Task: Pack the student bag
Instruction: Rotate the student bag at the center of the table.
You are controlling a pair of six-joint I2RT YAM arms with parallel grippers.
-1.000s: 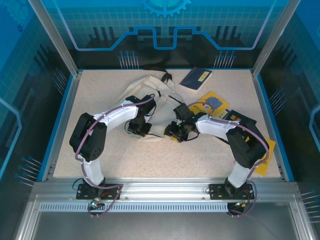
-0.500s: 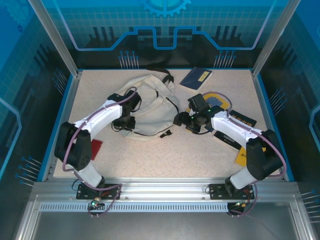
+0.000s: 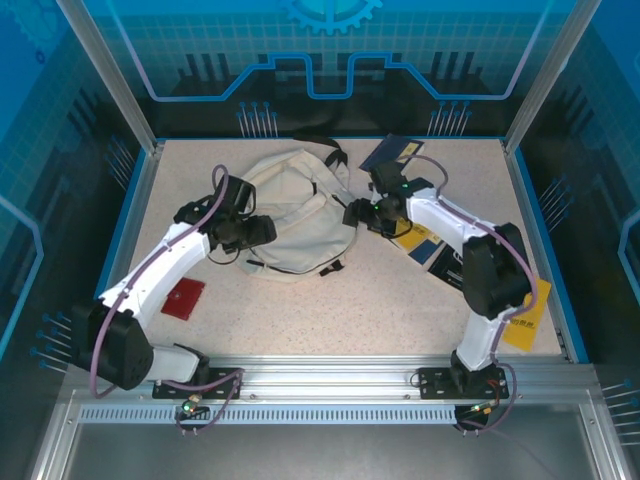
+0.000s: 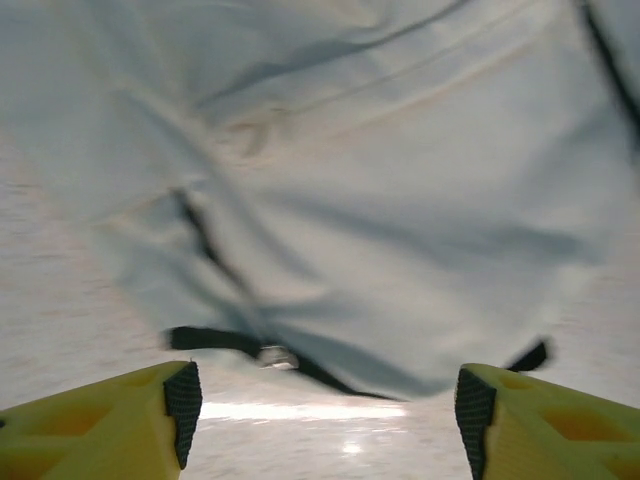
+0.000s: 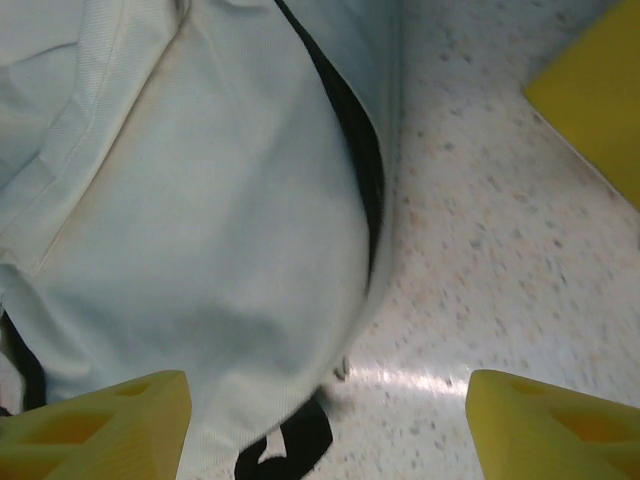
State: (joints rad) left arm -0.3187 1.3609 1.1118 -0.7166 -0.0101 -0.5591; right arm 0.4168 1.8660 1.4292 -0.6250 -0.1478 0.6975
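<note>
A soft, cream-coloured student bag [image 3: 295, 215] lies flat on the speckled table [image 3: 330, 310], towards the far side and a little left of centre. It is a rounded, slumped shape, much bigger than the books near it. Black straps loop out at its far end, and a thin black zipper line curves across the fabric. The cloth is creased and baggy, with stitched seams showing up close.

The left gripper [image 3: 262, 232] sits at the bag's left edge, well above the table and facing the bag. Seen from its wrist, its two yellow fingers [image 4: 130, 425] are spread wide apart with nothing between them. In front of them is the bag's pale underside, with a black strap [image 4: 215, 340] and a small metal buckle trailing onto the table.

The right gripper [image 3: 352, 215] is at the bag's right edge, facing it from the other side. Its yellow fingers [image 5: 95, 425] are also spread wide and hold nothing. Its wrist camera shows the bag's rounded side with a black zipper line [image 5: 355, 140] running down it, and bare table beside it.

A navy book [image 3: 392, 155] lies just beyond the right gripper. A flat red item [image 3: 185, 297] lies near the left arm, well apart from the bag. A yellow sheet [image 3: 527, 305] lies at the table's right edge.
</note>
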